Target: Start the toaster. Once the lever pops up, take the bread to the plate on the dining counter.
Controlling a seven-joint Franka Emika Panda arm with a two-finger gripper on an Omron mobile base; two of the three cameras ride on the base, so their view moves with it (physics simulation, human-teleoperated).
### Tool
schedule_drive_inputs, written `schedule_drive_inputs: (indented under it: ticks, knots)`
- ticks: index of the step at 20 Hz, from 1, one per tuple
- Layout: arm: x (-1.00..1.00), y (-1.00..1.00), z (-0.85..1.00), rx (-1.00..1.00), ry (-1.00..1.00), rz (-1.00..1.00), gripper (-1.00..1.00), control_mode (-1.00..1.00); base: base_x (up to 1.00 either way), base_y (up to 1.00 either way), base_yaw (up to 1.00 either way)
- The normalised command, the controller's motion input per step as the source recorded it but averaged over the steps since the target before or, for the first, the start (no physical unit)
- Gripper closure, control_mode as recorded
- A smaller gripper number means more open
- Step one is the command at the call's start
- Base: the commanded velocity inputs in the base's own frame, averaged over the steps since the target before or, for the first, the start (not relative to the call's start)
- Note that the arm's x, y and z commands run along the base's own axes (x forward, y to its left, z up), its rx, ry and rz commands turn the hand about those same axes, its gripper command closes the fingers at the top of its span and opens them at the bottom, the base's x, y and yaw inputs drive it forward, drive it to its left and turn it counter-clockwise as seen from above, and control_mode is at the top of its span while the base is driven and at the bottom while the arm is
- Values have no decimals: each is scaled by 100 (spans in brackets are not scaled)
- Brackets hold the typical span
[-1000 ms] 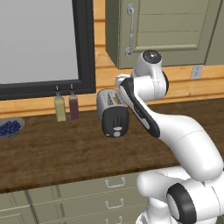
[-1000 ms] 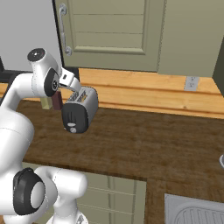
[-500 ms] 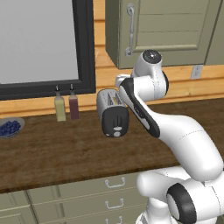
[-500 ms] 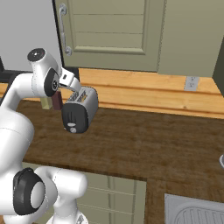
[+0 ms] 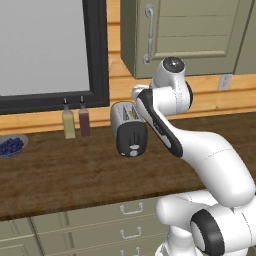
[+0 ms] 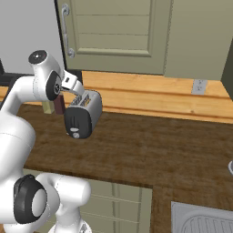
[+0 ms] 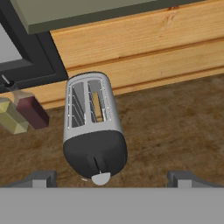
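Over on the wood counter (image 5: 75, 175), against the plank backsplash, sits the toaster (image 5: 129, 129), black end panel facing out toward the base, lever (image 7: 101, 178) low on that panel. Bread (image 7: 97, 106) tucked down in one slot, just a tan edge peeking out in the hand view. Two little bottles (image 5: 76, 121) just beside the toaster, bowl of blueberries (image 5: 11, 146) further along the counter.

Biggest worry from here: missing the lever. Tiny target, sitting right at the bottom of the hand view between the fingertips (image 7: 40, 179), so easy to come down on the rounded black panel instead and just shove the whole toaster back or spin it. Looks light, nothing bracing it except maybe the wall. Pushing at an angle could also slide off the lever without latching it. Bottles close enough to get clipped by a sloppy sideways correction.

Arm pose: folded up over the counter, elbow low near the base, forearm angling up so the wrist hangs above and a bit in front of the toaster top. Gripper (image 7: 111, 179) spread fully wide, nothing held, tips straddling the lever end from above, apparently not touching anything yet.
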Motion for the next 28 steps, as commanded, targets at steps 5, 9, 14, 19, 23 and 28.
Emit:
schedule_drive_inputs:
  ticks: [5, 9, 14, 19, 23, 28]
  knots:
    - [0, 0, 0, 0, 0, 0, -100, -100, 0, 0, 0]
    - [0, 0, 0, 0, 0, 0, -100, -100, 0, 0, 0]
    - [0, 0, 0, 0, 0, 0, -100, -100, 0, 0, 0]
    - [0, 0, 0, 0, 0, 0, -100, -100, 0, 0, 0]
    - [0, 0, 0, 0, 0, 0, -100, -100, 0, 0, 0]
    - [0, 0, 0, 0, 0, 0, -100, -100, 0, 0, 0]
